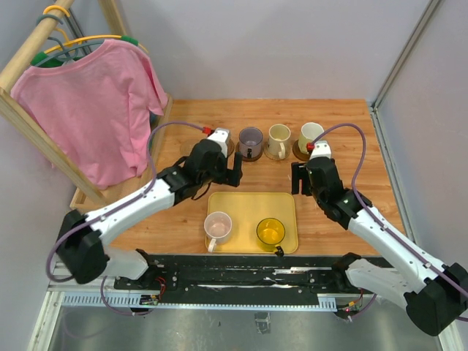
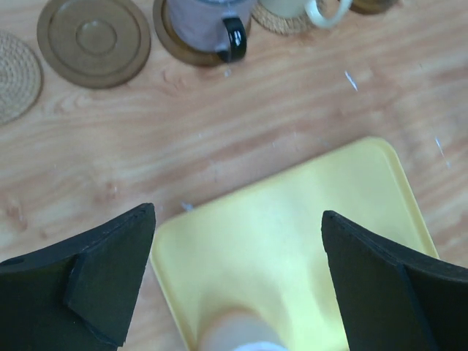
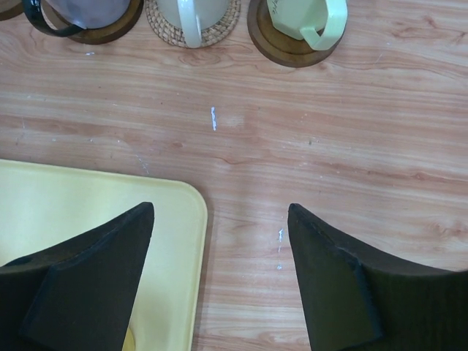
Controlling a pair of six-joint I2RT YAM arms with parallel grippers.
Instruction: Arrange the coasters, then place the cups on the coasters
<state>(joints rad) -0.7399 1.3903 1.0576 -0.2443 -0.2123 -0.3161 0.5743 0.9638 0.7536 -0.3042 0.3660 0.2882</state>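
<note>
Three cups are set on coasters in a row at the back of the worktop (image 1: 190, 110). The purple-grey cup (image 1: 251, 141) is placed on a dark coaster (image 2: 186, 57), the cream cup (image 1: 278, 140) on a tan coaster (image 3: 223, 29), and the green cup (image 1: 310, 137) on a second dark coaster (image 3: 270, 51). To the left of these, a bare dark coaster (image 2: 93, 31) and a bare tan coaster (image 2: 11, 73) are laid. The pink cup (image 1: 218, 227) and the yellow cup (image 1: 270, 232) are stood on the tray (image 1: 252, 201). The left jaws are held wide apart over the tray's back edge, with nothing gripped. The right jaws are likewise spread near the tray's back right corner, with nothing between them.
</note>
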